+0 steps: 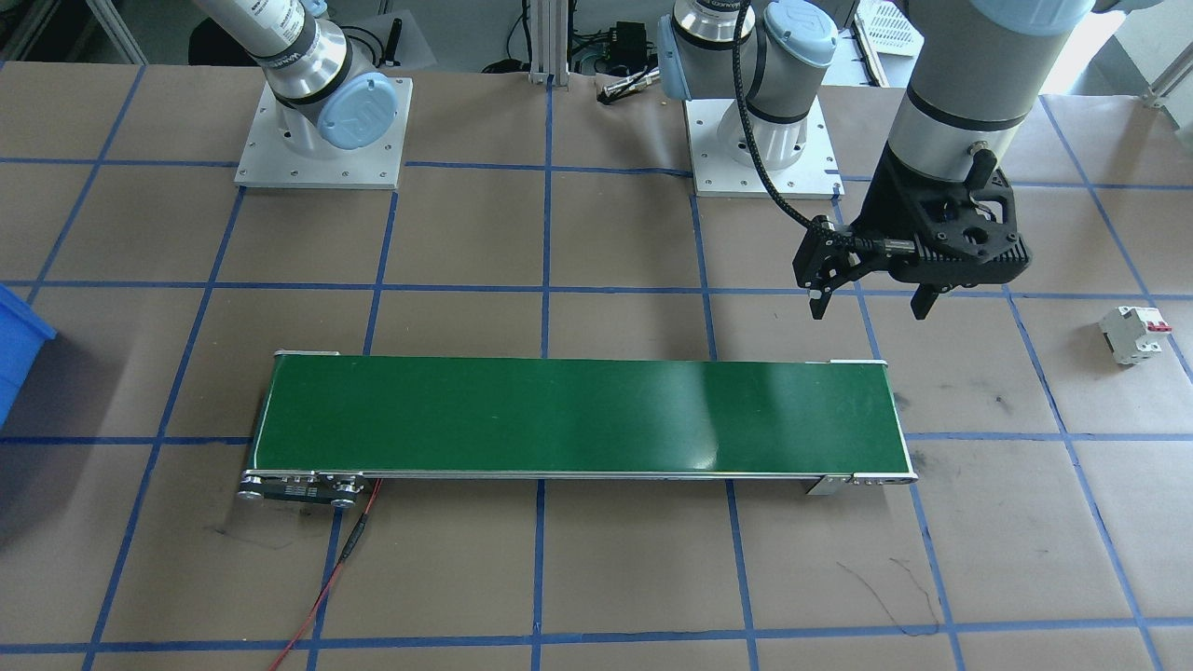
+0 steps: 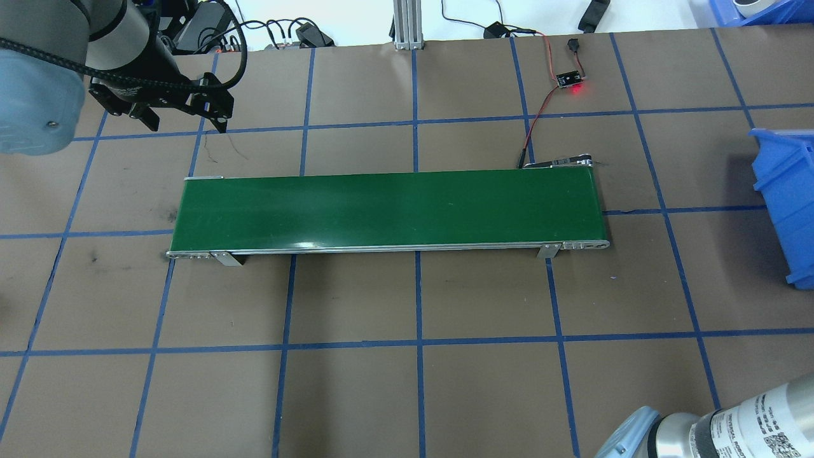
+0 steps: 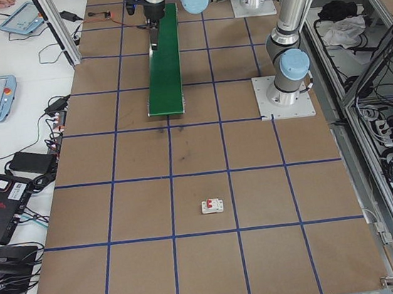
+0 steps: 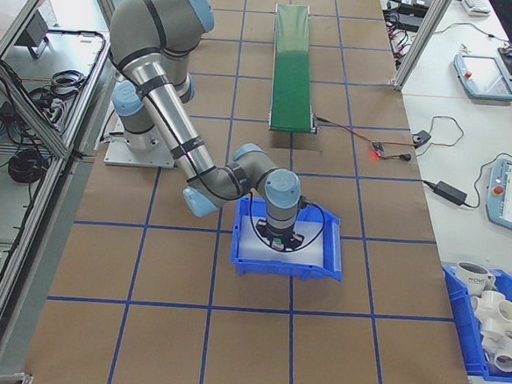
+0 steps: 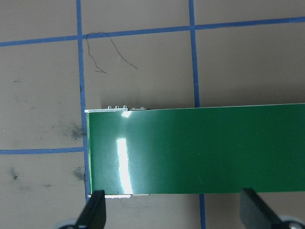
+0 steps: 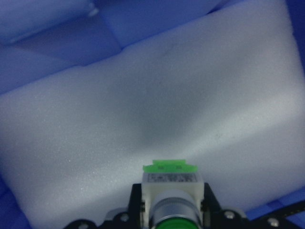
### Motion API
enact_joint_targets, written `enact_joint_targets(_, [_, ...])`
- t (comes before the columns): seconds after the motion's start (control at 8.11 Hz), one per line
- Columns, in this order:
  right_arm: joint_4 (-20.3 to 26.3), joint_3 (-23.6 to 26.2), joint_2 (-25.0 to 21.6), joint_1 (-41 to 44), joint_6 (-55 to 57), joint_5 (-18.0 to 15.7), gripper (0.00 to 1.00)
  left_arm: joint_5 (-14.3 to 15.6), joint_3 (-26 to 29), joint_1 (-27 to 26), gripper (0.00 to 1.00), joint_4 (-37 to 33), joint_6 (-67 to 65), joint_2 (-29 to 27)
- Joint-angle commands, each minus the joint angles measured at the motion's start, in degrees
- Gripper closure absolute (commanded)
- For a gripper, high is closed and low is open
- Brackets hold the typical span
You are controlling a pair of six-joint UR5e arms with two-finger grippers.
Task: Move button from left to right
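The button (image 6: 170, 191), with its green cap, white-grey body and light green base, sits between the black fingers (image 6: 135, 202) of my right gripper (image 6: 170, 200), which is shut on it. It hangs just above white foam (image 6: 143, 109) inside the blue bin (image 4: 322, 258); in the right side view the right gripper (image 4: 279, 238) points down into that bin. My left gripper (image 1: 870, 308) hovers open and empty over the table beside the end of the green conveyor belt (image 1: 578, 415). Its wrist view shows both fingers (image 5: 93, 212) spread wide over that belt end (image 5: 190, 148).
A white circuit breaker with a red lever (image 1: 1132, 334) lies on the table beyond the left arm. A small sensor board with a red light (image 2: 570, 79) and wires sits behind the belt. The blue bin (image 2: 785, 191) stands at the right edge.
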Motion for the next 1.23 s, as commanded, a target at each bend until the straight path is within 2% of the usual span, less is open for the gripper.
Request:
enact_joint_targets(0.0, [-0.17,0.39,1.47,-0.04,-4.77,1.79,0.36,0.24,0.08,0.0,0.0,0.26,-0.06,-0.45])
enact_joint_targets(0.12, [-0.08,0.48,1.64,-0.04,-4.85,3.79,0.0,-0.02,-0.01,0.0,0.0,0.26,-0.14,-0.28])
enact_joint_targets(0.37, [0.01,0.48,0.69,-0.12,-4.77,4.16,0.0,0.24,-0.27,0.0,0.0,0.26,-0.06,0.07])
enact_joint_targets(0.62, [1.75,0.39,-4.65,-0.04,-2.85,4.25,0.0,0.33,-0.01,0.0,0.0,0.26,0.03,0.07])
enact_joint_targets(0.86, [16.46,-1.45,-14.21,1.27,6.69,4.34,0.0,0.07,-0.35,0.08,0.0,0.26,0.03,-0.37])
enact_joint_targets(1.11, [25.97,-2.59,-23.01,5.48,26.33,4.34,0.0,0.16,-0.53,0.17,0.0,0.26,-1.01,-0.54])
